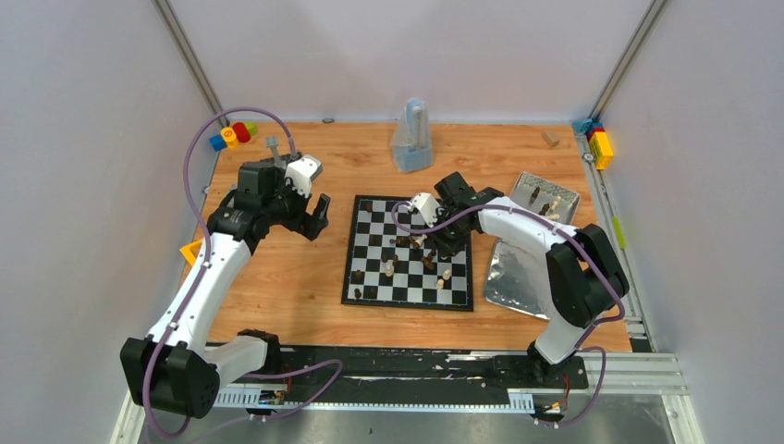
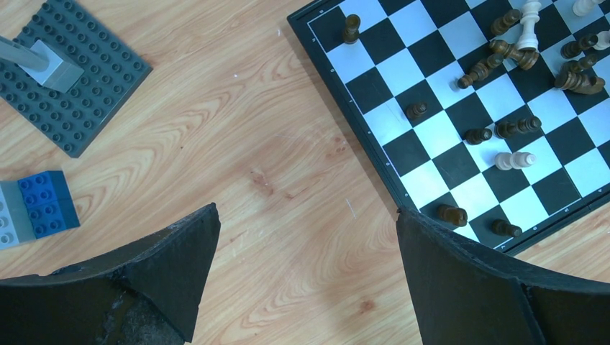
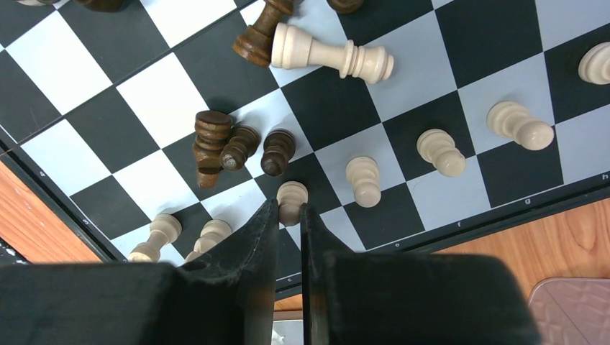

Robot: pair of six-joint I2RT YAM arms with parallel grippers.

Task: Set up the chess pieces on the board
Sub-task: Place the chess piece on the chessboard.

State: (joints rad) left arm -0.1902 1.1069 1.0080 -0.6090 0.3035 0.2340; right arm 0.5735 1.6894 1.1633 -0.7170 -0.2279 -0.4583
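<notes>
Pinching a cream pawn [image 3: 292,195], head just past its tips, the right gripper [image 3: 289,215] hangs over the board [image 3: 467,228], right half, beside other cream pawns. The left gripper [image 2: 308,215], spread wide, hovers off-board left, farther away.

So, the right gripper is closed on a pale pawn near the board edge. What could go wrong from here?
1. The right gripper pinches the pale pawn only with its fingertips, so it may slip or tilt.
2. The dark pieces and a second pale pawn sit close beside it; the gripper could knock them when it moves.
</notes>
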